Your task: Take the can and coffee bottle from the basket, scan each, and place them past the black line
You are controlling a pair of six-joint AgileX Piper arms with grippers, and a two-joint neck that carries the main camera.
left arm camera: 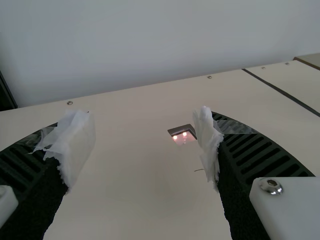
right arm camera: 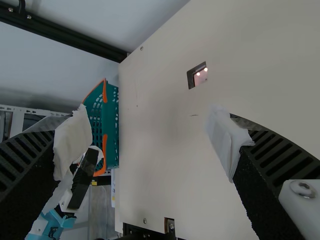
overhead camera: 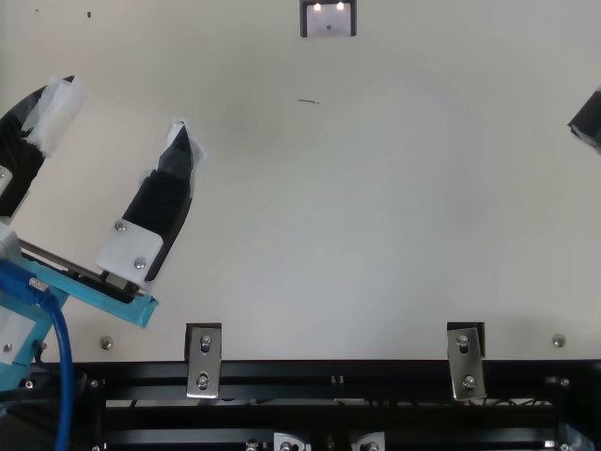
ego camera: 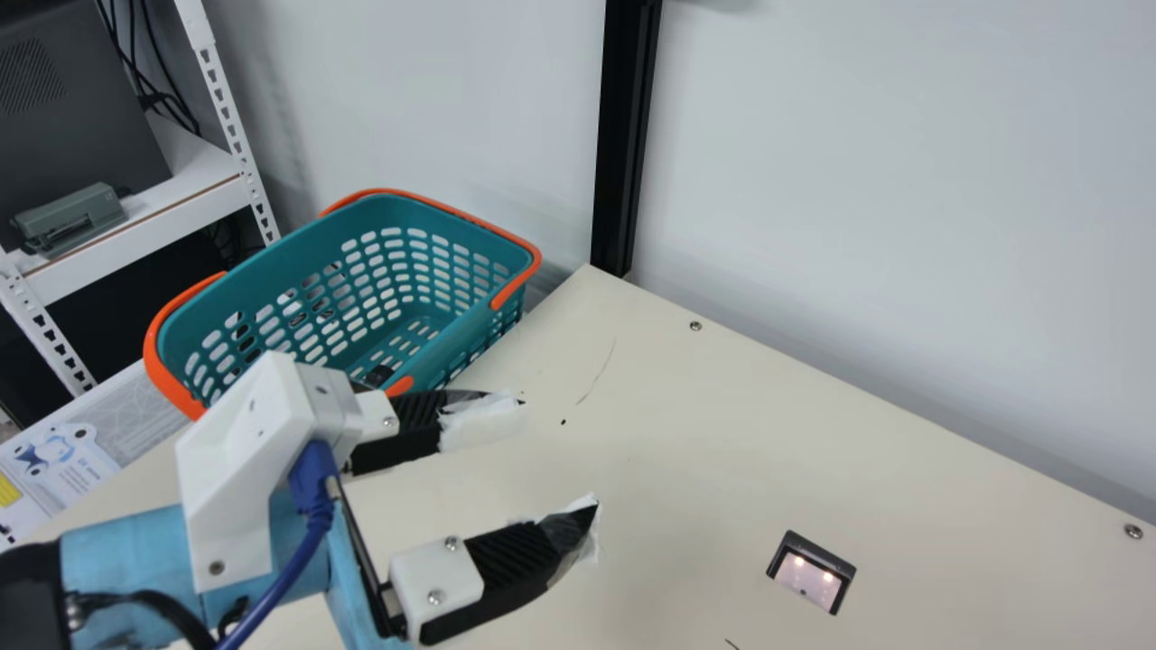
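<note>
Main view: latticed teal plastic basket (ego camera: pixel 289 257) with smooth orange handles, well left of the glossy, dark-framed scanner (ego camera: pixel 811 578). Left gripper (ego camera: pixel 560 454), ribbed, tips raggedly wrapped in white, spread and empty between them, partly masks the basket. Top view: left gripper, left of the scanner, likewise parted and empty. Left wrist view: straight black line (left arm camera: pixel 281 92) beyond the scanner.

The left arm (ego camera: pixel 117 552) is pale blue and black, with an angular white bracket (ego camera: pixel 237 460), a blue cable (ego camera: pixel 316 519) and a black cable (ego camera: pixel 167 603). The left hand (ego camera: pixel 559 454) has black ribbed fingers (ego camera: pixel 510 552) on white screwed blocks (ego camera: pixel 438 567) — ragged white wrapping (ego camera: pixel 479 422) near the tips. The right hand (overhead camera: pixel 587 120) matches — black ribs, frayed white wrapping.
</note>
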